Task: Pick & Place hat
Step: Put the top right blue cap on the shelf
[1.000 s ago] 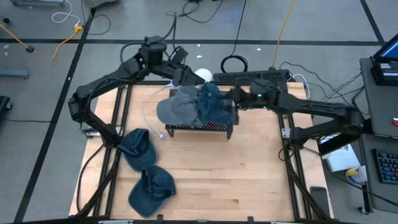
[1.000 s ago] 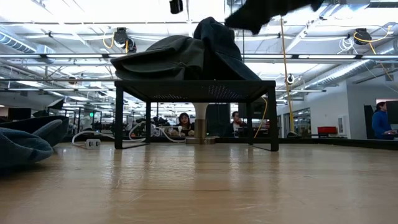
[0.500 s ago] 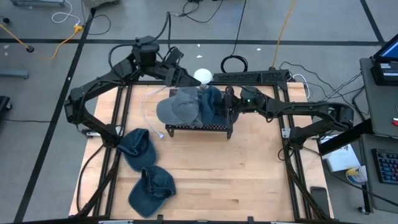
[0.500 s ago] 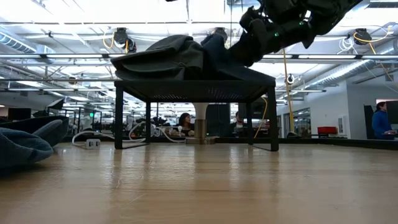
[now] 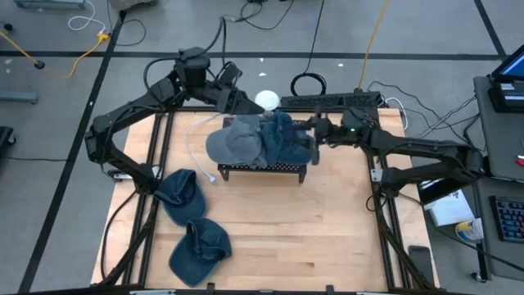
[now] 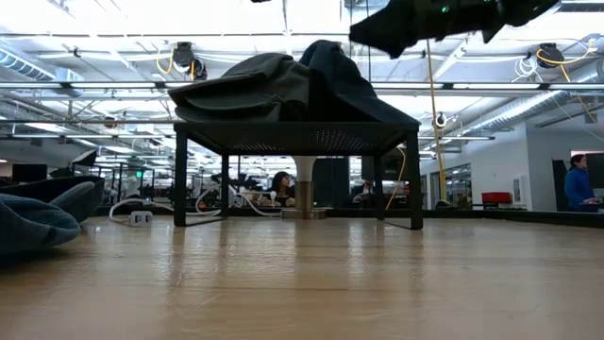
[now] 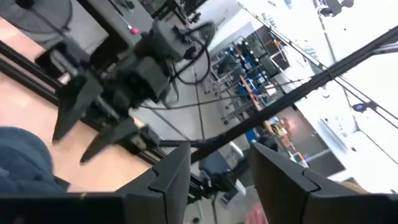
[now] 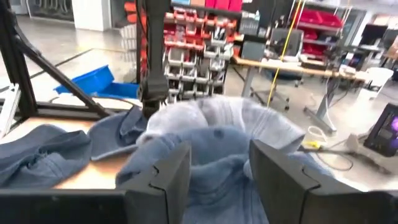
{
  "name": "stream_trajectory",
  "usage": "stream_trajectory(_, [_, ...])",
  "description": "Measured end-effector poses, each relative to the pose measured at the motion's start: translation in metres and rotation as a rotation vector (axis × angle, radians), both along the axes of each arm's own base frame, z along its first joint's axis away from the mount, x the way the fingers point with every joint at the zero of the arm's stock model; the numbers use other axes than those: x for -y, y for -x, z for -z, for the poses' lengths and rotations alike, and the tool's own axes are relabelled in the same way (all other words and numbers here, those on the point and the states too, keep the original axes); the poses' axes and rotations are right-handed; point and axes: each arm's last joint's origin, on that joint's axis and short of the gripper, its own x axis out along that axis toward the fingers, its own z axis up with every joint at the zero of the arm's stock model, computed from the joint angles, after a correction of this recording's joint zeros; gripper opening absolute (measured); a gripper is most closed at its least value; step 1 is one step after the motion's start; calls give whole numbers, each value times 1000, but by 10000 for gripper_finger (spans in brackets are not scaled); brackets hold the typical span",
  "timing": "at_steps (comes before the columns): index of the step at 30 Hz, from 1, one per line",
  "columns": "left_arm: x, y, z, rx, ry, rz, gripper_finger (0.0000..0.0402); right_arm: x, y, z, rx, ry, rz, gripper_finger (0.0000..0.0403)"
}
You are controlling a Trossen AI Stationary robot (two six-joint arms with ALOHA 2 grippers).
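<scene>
My right pincer [image 5: 313, 137] hovers half open, empty, beside the hats [image 5: 262, 138] at picture centre; I should lower squarely before closing.

Blue denim hats [image 5: 278, 138], grey hat [image 5: 233, 141], black rack [image 5: 262, 170].

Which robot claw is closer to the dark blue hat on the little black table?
The right claw. It hangs beside the dark blue hat, open and empty. The left claw is behind the table, over both hats.
</scene>
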Motion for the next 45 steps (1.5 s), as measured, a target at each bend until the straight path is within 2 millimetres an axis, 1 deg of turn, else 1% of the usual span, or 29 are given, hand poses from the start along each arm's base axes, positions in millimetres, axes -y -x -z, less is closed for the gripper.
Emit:
stream_trajectory(2, [2, 0, 0, -11, 22, 21, 163, -3, 8, -8, 35, -22, 1, 155])
stream_trajectory(5, [6, -2, 3, -45, 63, 14, 155, -8, 22, -21, 91, -107, -23, 155])
stream_trajectory(7, [8, -4, 3, -52, 61, -4, 149, -12, 27, -24, 97, -161, -61, 155])
stream_trajectory(9, [10, -5, 3, -47, 47, -15, 142, -13, 28, -25, 98, -196, -92, 155])
stream_trajectory(12, [12, -6, 3, -46, 33, -38, 133, -12, 16, -22, 58, -213, -136, 151])
stream_trajectory(19, [13, -7, 4, -51, 31, -58, 120, -11, -27, -10, -41, -134, -199, 148])
stream_trajectory(24, [13, -7, 4, -51, 31, -58, 120, -6, -47, 17, -149, -128, -197, 148])
stream_trajectory(29, [13, -7, 4, -48, 19, -68, 120, -1, -62, 48, -282, -111, -182, 147])
stream_trajectory(31, [13, -7, 4, -48, 18, -74, 120, -2, -66, 56, -311, -113, -189, 147])
stream_trajectory(33, [13, -7, 4, -49, 19, -74, 120, -2, -68, 59, -321, -115, -192, 147])
stream_trajectory(36, [13, -7, 4, -52, 30, -75, 120, -5, -66, 56, -322, -111, -200, 148])
stream_trajectory(38, [13, -7, 4, -52, 29, -76, 120, -7, -64, 51, -305, -97, -203, 149])
stream_trajectory(42, [13, -7, 4, -48, 18, -76, 120, -9, -55, 36, -257, -52, -200, 154])
stream_trajectory(45, [13, -7, 4, -48, 16, -92, 120, -9, -48, 25, -229, 16, -142, 159])
